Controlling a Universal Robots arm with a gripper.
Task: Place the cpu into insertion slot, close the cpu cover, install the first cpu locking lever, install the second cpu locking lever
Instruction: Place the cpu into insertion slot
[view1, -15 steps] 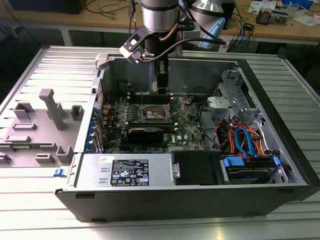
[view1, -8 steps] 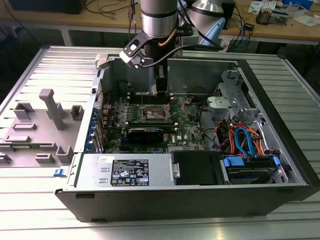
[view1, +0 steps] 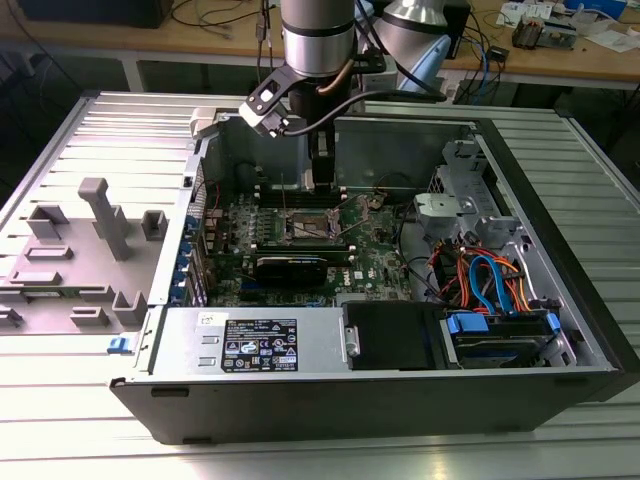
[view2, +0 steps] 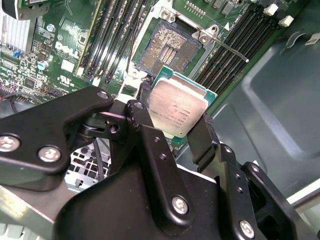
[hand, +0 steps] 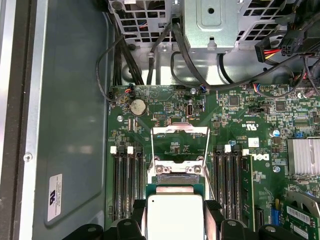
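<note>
Grips the cpu (view2: 177, 107) in the gripper (view2: 172, 120), black fingers (view2: 142, 122) clamped on opposite edges. Presents a flat square: matt silvery lid, faint print, green rim. Hangs tilted, clear of the exposed insertion slot (view2: 167, 47), toward 12 o'clock from it in the exterior view; cpu cover (hand: 180, 130) swung open.

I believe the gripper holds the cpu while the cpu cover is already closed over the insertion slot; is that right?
Not quite: the first wrist view shows the cpu cover swung open; the gripper does hold the cpu.
</note>
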